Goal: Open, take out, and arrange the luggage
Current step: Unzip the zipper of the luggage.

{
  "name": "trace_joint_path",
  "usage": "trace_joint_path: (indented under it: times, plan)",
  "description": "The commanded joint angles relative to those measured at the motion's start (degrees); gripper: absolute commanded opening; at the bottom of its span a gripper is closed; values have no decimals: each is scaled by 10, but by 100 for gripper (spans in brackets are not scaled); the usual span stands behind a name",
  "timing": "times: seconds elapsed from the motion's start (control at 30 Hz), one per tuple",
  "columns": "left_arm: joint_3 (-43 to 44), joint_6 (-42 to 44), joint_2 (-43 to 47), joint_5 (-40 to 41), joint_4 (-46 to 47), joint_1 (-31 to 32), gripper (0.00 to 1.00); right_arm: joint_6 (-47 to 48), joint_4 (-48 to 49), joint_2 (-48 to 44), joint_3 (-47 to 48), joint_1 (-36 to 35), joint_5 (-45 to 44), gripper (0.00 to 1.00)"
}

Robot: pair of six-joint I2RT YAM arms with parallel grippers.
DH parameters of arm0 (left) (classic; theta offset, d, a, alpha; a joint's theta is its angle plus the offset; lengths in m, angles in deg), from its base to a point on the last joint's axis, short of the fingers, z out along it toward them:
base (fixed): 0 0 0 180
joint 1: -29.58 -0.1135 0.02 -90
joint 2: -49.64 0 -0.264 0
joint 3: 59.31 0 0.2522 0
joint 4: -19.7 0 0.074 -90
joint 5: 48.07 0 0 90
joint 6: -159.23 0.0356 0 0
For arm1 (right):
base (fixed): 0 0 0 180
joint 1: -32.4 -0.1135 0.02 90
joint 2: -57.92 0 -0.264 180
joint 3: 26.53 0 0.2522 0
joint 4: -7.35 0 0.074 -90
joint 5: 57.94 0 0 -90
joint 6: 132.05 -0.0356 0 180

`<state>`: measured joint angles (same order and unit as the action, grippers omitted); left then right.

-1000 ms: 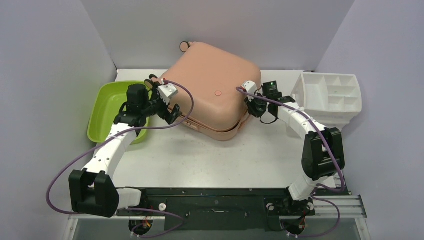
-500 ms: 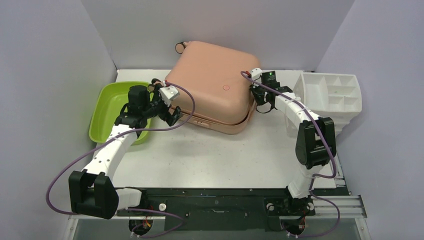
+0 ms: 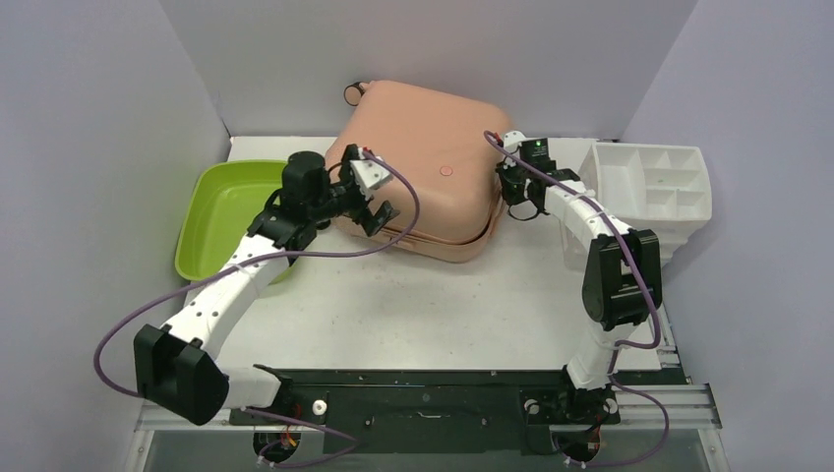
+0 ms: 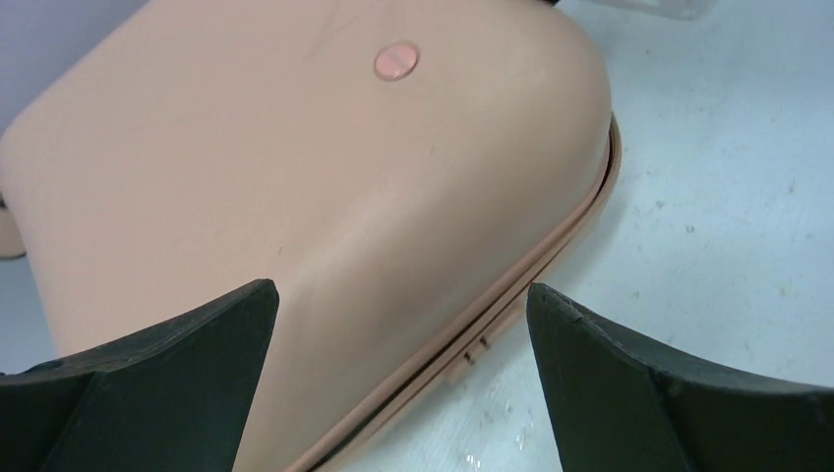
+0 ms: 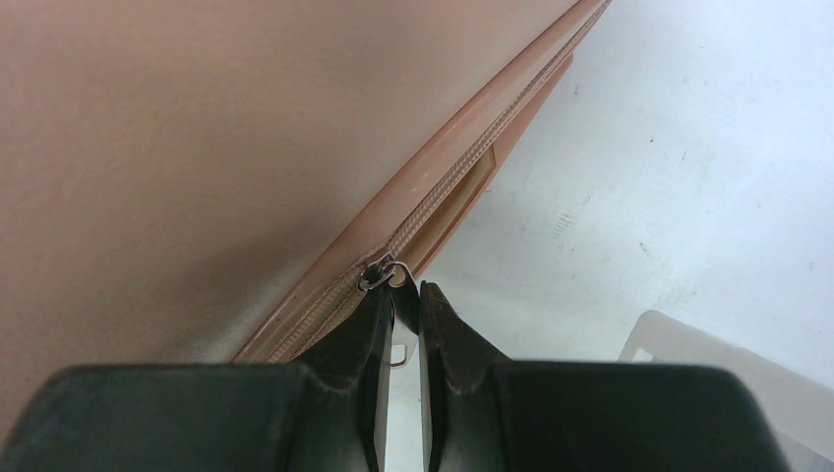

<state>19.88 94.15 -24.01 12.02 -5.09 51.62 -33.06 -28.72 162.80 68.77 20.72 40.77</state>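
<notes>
At upper centre, the salmon-pink suitcase (image 3: pixel 423 177) sits between both grippers.
Left gripper (image 3: pixel 378 212) gapes wide at its lower-left edge; right gripper (image 5: pixel 401 295) pinches the zipper pull (image 5: pixel 384 275) on its right side.

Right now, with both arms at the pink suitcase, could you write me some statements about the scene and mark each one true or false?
1. The right fingers are shut on the zipper pull of the suitcase. True.
2. The left fingers hold the suitcase. False: they stand wide open over its near-left edge and grip nothing.
3. The suitcase lies open with its lining showing. False: its two shells lie together and no lining shows.
4. The green tub stands left of the suitcase, and the white organizer stands right of it. True.
</notes>
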Motion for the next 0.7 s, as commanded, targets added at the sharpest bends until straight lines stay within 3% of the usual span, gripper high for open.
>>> trace_joint_path:
  times: [0.0, 0.33, 0.53, 0.67]
  plan:
    - [66, -38, -66, 85, 55, 57, 96, -44, 71, -20, 4, 30, -7, 2]
    - [249, -101, -241, 137, 21, 129, 96, -101, 76, -14, -10, 42, 24, 2]
    - [280, -110, -312, 141, 2, 141, 98, -141, 94, -7, -15, 58, 18, 2]
    - [238, -99, -309, 120, 2, 142, 83, -153, 100, 6, 4, 70, -5, 2]
